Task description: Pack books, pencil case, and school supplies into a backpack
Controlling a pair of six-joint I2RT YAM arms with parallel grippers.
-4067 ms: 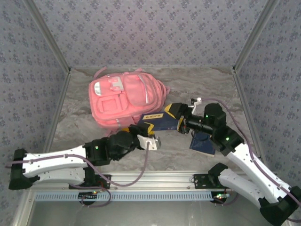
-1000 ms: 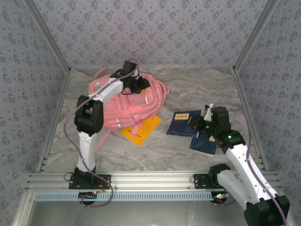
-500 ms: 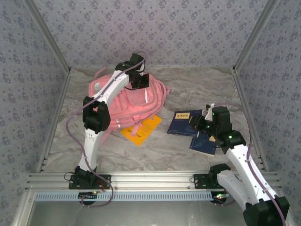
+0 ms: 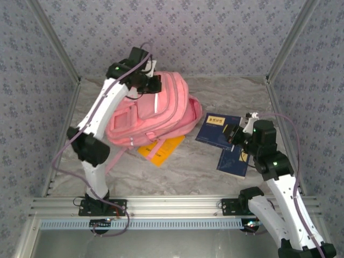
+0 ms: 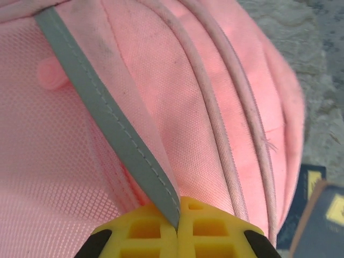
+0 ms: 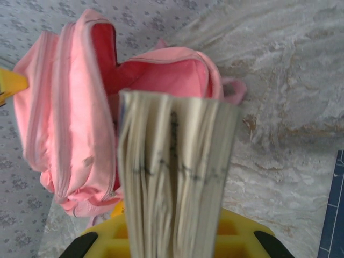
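The big pink fabric backpack [image 4: 161, 113] sits back-left on the grey marbled surface [image 4: 188, 177], top end held up, main pocket gaping open. The left fingers [image 5: 185, 228] are clenched on its grey trim strip [image 5: 107, 123], and the right fingers [image 6: 236, 231] are grasping a dark navy book [image 4: 216, 128] just to its right. Blue floral-patterned walls [image 4: 188, 32] all round.

Both arms on my feed share one build. The left arm [image 4: 99, 115] and the right arm [image 4: 280, 185] have white shell links joined by chunky black joint housings, with small green lights [image 4: 114, 69] glowing on the black parts. A thin mauve cable [image 4: 56, 164] runs loosely along each arm down to a black base [image 4: 99, 204]. Up close, the left hand [image 5: 177, 228] and the right hand [image 6: 172, 239] have bright yellow fingers [image 5: 142, 231] with square moulded recesses and black mounts at the outer corners.
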